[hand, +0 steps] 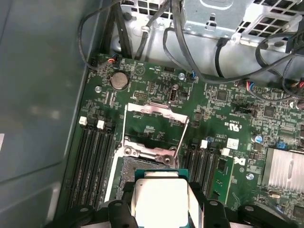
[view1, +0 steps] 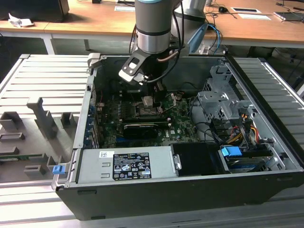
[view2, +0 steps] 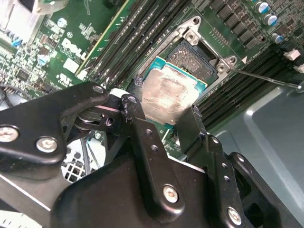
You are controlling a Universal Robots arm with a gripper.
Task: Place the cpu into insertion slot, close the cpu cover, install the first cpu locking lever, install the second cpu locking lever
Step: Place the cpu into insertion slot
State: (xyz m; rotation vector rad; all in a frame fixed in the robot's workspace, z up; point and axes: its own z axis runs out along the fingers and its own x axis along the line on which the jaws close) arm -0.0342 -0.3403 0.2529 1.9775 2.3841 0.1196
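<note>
My gripper [view2: 161, 110] is shut on the cpu [view2: 167, 92], a flat square chip with a dull silver top, held by two opposite edges between the black fingers [view2: 142, 130]. The chip hangs just above the near part of the insertion slot [view2: 194, 58], a square black socket on the green board. In the first wrist view the cpu [hand: 160, 195] sits between the gripper [hand: 161, 203] fingers, with the slot [hand: 138, 166] partly showing past it. The cpu cover [hand: 156, 109] is swung open beyond the socket. A thin locking lever [hand: 182, 137] stands raised beside it. From outside, the gripper [view1: 148, 98] hovers mid-board.
Rows of black memory slots [hand: 95, 156] flank the socket on both sides. A long black expansion card [view1: 140, 128] lies nearer the front, then the grey power supply [view1: 126, 164]. A drive cage [view1: 221, 102] with cables is toward the exterior view's right. The case wall [hand: 38, 95] is close.
</note>
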